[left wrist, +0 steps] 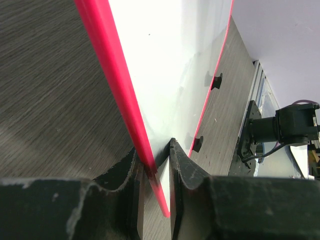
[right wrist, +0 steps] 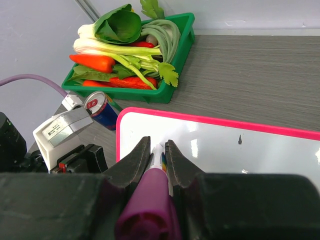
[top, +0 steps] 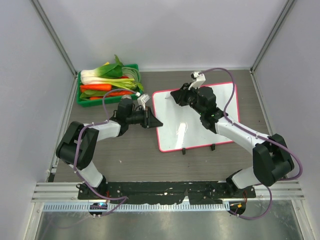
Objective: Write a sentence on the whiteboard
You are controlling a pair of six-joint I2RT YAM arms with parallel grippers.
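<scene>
A dark grey, wood-grained table fills the floor of a booth closed in by pale, plain walls with slim metal uprights in the corners. A ribbed metal rail runs along the near edge where the arms are bolted. The whiteboard is held tilted up off the table right of centre, turned a little askew, with its pink-red frame bright against the dark grain and its two small black feet on the near side. Its glossy white face catches glare and carries a small dark speck. The left end effector is at the board's left edge, its narrow jaws pinched on the frame. The right end effector is over the far left corner of the board, clamped on a purple marker that points at the white surface; whether the tip touches cannot be told. At the far left of the table stands a green crate heaped with leafy greens, carrots and red peppers. A drink can lies between the crate and the board's corner.
</scene>
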